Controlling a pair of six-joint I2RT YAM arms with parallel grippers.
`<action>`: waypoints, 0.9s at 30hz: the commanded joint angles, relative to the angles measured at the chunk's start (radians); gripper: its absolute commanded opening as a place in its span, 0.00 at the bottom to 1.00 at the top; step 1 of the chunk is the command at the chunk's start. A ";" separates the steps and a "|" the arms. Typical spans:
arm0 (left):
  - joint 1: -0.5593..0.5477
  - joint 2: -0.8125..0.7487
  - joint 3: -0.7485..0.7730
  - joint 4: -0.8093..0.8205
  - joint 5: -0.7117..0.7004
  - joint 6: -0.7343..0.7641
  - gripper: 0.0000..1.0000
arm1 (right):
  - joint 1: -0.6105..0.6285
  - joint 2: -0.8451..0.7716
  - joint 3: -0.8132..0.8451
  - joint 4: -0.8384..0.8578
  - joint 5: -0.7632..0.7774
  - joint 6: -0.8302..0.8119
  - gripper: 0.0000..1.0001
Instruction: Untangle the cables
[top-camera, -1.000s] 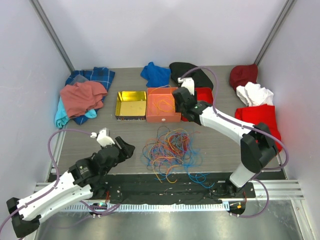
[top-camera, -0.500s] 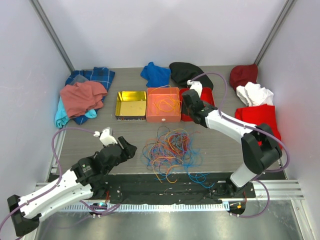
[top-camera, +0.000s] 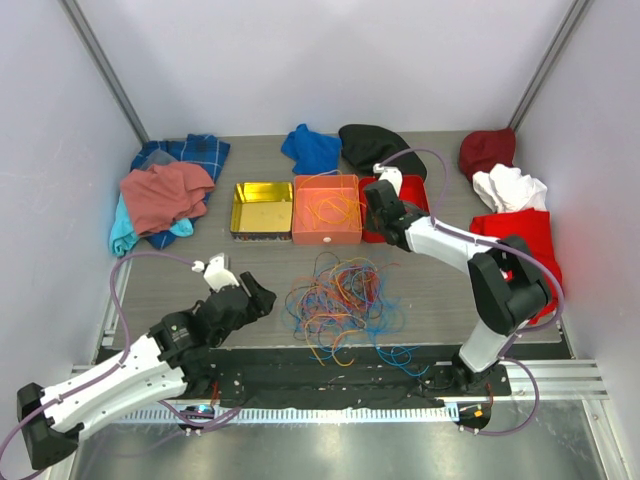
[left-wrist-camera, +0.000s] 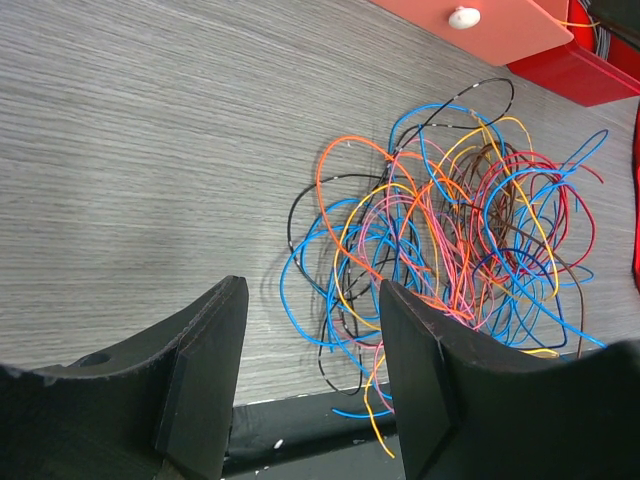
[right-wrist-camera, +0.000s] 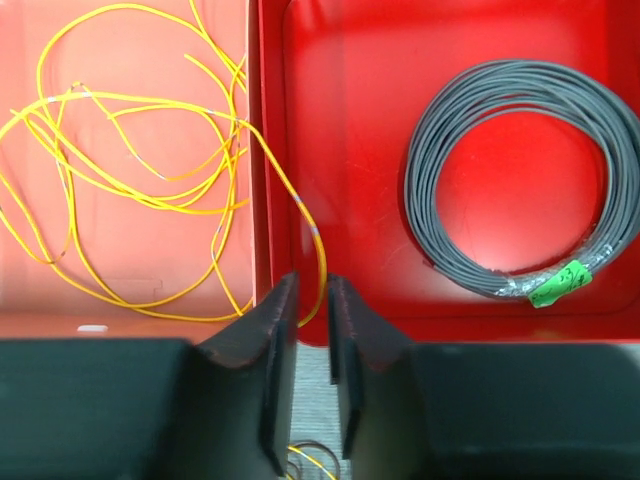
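Sorting is under way, by the look of it. One colour already lies apart, and the main tangle of cables still sits at mid-table, right of centre in the left wrist view. A set of yellow strands rests in the orange tray, in the upper left of the right wrist view. One bend spills over the wall into the red tray.

The right gripper hovers over that wall with its fingers almost pressed together, only a slim slit between them. The stray yellow bend sits right at the slit, and I cannot tell whether it is nipped.

The left gripper hangs low at the left edge of the tangle, fingers spread and holding nothing.

The next move probably calls for closing the right gripper fully on the stray yellow bend.

The wires are thin, glossy and springy, and they lie in loose overlapping loops. The table is matt grey with a wood grain. A grey coil, neatly wound into a ring and carrying a green tag, lies flat in the red tray.
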 joint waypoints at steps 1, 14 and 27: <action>0.003 0.013 0.009 0.059 -0.006 0.018 0.59 | -0.007 -0.015 0.026 0.074 -0.009 0.007 0.10; 0.001 0.011 0.004 0.069 0.012 0.008 0.59 | 0.036 0.017 0.196 0.094 -0.150 0.024 0.01; 0.001 -0.047 0.003 -0.007 -0.022 -0.008 0.59 | 0.076 0.372 0.557 -0.135 -0.127 -0.032 0.04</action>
